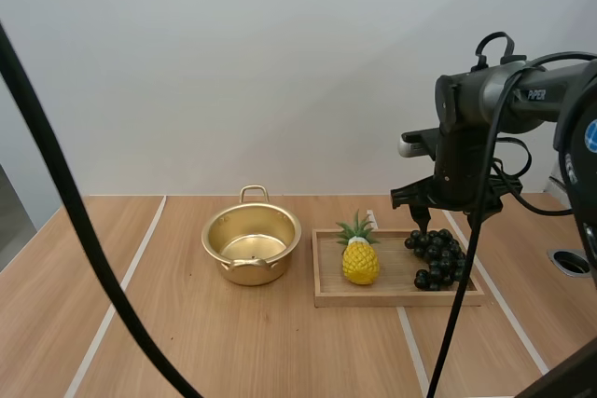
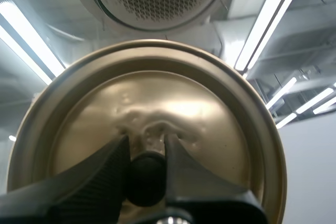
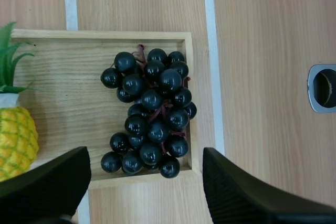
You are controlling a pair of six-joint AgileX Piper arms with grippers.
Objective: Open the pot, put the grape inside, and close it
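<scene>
jaws of left gripper [image 2: 147, 153] grip the lid [image 2: 157, 93]; right gripper [image 3: 147, 182] jaws stand wide apart over grapes [image 3: 149, 114] in the tray [image 3: 63, 56]; pot [image 1: 252, 244] sits open beside the tray; step, i judge: grape pickup; next i'd lower straight and close on the bunch.

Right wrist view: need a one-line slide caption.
Open right claw hovers over the bunch of grapes lying in the wooden tray, with a pineapple at the tray's other end.

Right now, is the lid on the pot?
No: the pot stands open, its gold inside bare, while the left fingers pinch the knob of the lid.
</scene>
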